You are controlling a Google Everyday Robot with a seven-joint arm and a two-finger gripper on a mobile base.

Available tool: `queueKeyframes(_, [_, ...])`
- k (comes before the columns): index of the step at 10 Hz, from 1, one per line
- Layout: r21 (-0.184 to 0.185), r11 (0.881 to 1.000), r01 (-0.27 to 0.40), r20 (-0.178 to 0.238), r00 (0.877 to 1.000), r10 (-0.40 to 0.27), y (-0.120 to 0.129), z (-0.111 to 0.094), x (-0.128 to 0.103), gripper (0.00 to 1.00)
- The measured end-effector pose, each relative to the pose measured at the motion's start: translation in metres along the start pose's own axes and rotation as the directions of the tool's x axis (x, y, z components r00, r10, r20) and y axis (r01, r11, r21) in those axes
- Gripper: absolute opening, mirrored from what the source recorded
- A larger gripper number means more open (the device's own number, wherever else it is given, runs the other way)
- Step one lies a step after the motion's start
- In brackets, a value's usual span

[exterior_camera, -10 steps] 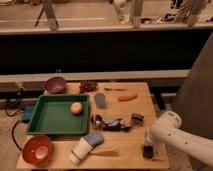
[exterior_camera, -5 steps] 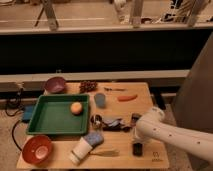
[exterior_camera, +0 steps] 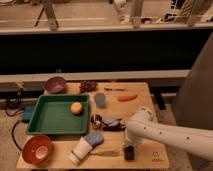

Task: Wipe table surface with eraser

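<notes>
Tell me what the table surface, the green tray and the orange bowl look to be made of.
Table surface: light tan wood or laminate, matte. Green tray: probably plastic, uniform colour, moulded rim. Orange bowl: plastic or glazed ceramic, slight sheen; can't tell which. The pincer sits low at the table's front edge, by the eraser.

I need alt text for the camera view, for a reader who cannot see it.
A white robot arm reaches over a wooden table, its gripper down at a black eraser near the front edge. To the left are a green tray holding an orange ball, and a red bowl.
</notes>
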Motion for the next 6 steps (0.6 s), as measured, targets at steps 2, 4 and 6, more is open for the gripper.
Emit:
queueKeyframes(2, [0.000,1.000,0.012,0.002,1.000,-0.012,0.007,-0.006,-0.009,0.08])
queueKeyframes(4, [-0.017,1.000,0.000,-0.013,1.000,0.000,0.029,-0.008,-0.015,0.08])
queueKeyframes(6, [-0.025,0.999,-0.048,-0.048,0.998,0.046,0.063,-0.010,-0.015,0.08])
